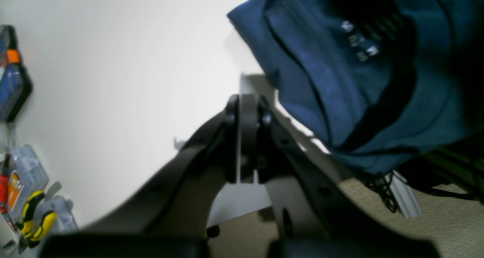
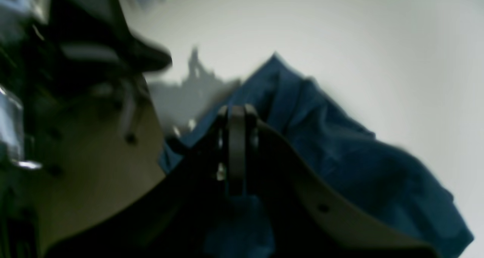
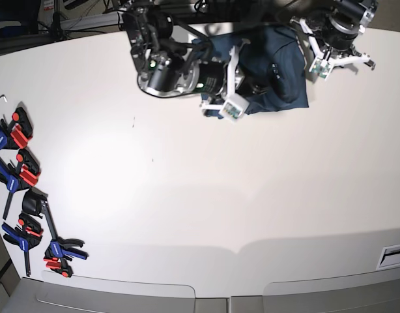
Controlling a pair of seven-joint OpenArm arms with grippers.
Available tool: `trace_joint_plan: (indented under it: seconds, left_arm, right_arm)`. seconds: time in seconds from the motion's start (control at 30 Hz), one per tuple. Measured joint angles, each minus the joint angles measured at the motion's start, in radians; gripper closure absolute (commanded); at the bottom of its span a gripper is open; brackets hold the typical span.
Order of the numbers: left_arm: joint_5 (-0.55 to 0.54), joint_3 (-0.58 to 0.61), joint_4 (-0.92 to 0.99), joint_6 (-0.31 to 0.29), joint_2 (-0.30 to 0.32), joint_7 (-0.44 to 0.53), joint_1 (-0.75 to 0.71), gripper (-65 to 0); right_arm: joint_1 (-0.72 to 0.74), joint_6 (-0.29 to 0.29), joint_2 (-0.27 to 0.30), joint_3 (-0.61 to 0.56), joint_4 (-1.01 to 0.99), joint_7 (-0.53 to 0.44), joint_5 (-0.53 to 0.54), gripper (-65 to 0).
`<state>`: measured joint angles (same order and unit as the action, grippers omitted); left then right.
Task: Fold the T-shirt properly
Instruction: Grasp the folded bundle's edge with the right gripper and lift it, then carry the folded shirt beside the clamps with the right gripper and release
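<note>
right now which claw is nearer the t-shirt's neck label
Left. The left claw hangs shut beside the neck label, off the T-shirt; the right claw is over its far side.

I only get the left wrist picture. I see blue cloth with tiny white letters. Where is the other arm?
Observer: The right gripper is at the T-shirt too, on its other side; in the base view it shows at the cloth's left edge.
Operator: Is it holding the shirt?
Observer: Its jaws are shut, with blue cloth right behind and under them, but the right wrist picture is too blurred to tell a grip.
Operator: Is the shirt flat?
Observer: No. The base view shows it bunched in a heap at the far edge of the white table.
Operator: What else is there?
Observer: A row of red, blue and black clamps along the table's left edge in the base view, well away from the shirt.
</note>
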<state>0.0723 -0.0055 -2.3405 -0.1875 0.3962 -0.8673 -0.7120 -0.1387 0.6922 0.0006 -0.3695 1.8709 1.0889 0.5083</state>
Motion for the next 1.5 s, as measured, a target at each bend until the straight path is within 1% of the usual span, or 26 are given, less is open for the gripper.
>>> trace_joint_plan:
  seconds: [0.13,0.23,0.4,0.47,0.53,0.63,0.7,0.77,0.9,0.97,1.03,1.1,1.27,1.3,1.37,1.5]
  left_arm:
    - [0.001,0.0,0.0,0.0,0.0,0.0,0.0,0.0]
    - [0.0,0.0,0.0,0.0,0.0,0.005,0.0,0.0]
    - [0.0,0.0,0.0,-0.001,0.0,0.008,0.0,0.0]
    - [0.001,0.0,0.0,0.0,0.0,0.008,0.0,0.0]
    - [0.003,0.0,0.0,0.0,0.0,0.008,0.0,0.0]
    - [0.003,0.0,0.0,0.0,0.0,0.008,0.0,0.0]
    - [0.002,0.0,0.0,0.0,0.0,0.008,0.0,0.0]
    - [0.002,0.0,0.0,0.0,0.0,0.008,0.0,0.0]
    - [0.002,0.0,0.0,0.0,0.0,0.008,0.0,0.0]
    - [-0.001,0.0,0.0,0.0,0.0,0.008,0.0,0.0]
    - [0.002,0.0,0.0,0.0,0.0,0.008,0.0,0.0]
    - [0.003,0.0,0.0,0.0,0.0,0.008,0.0,0.0]
    - [0.0,0.0,0.0,0.0,0.0,0.014,-0.002,0.0]
    - [0.0,0.0,0.0,0.0,0.0,0.015,-0.002,0.0]
    - [0.0,0.0,0.0,0.0,0.0,0.014,-0.002,0.0]
    - [-0.018,0.0,0.0,0.0,0.0,0.031,-0.002,0.0]
  right_arm:
    - [0.0,0.001,0.0,-0.061,-0.042,-0.055,-0.067,0.0]
    - [0.001,0.002,0.0,-0.066,-0.123,-0.079,-0.116,0.0]
    - [0.038,0.001,0.002,-0.061,-0.304,-0.1,-0.166,0.0]
    - [0.059,0.015,0.0,-0.061,-0.354,-0.113,-0.171,0.0]
    - [0.074,0.015,-0.002,-0.061,-0.38,-0.129,-0.2,0.0]
    - [0.071,-0.116,-0.013,-0.014,-0.385,-0.186,-0.292,0.0]
    - [0.075,-0.196,-0.017,0.055,-0.386,-0.238,-0.375,0.0]
    - [0.084,-0.256,-0.019,0.153,-0.386,-0.273,-0.435,0.0]
    - [0.092,-0.321,-0.006,0.387,-0.385,-0.281,-0.431,0.0]
    - [0.094,-0.33,0.012,0.495,-0.385,-0.28,-0.377,0.0]
    - [0.09,-0.322,0.037,0.592,-0.386,-0.272,-0.327,0.0]
    - [0.09,-0.328,0.067,0.69,-0.387,-0.263,-0.296,0.0]
    - [0.085,-0.346,0.15,0.929,-0.393,-0.247,-0.264,0.0]
    - [0.081,-0.352,0.164,0.973,-0.393,-0.232,-0.256,0.0]
    - [0.079,-0.353,0.187,1.046,-0.399,-0.231,-0.237,0.0]
    - [0.083,-0.356,0.219,1.154,-0.399,-0.249,-0.154,0.0]
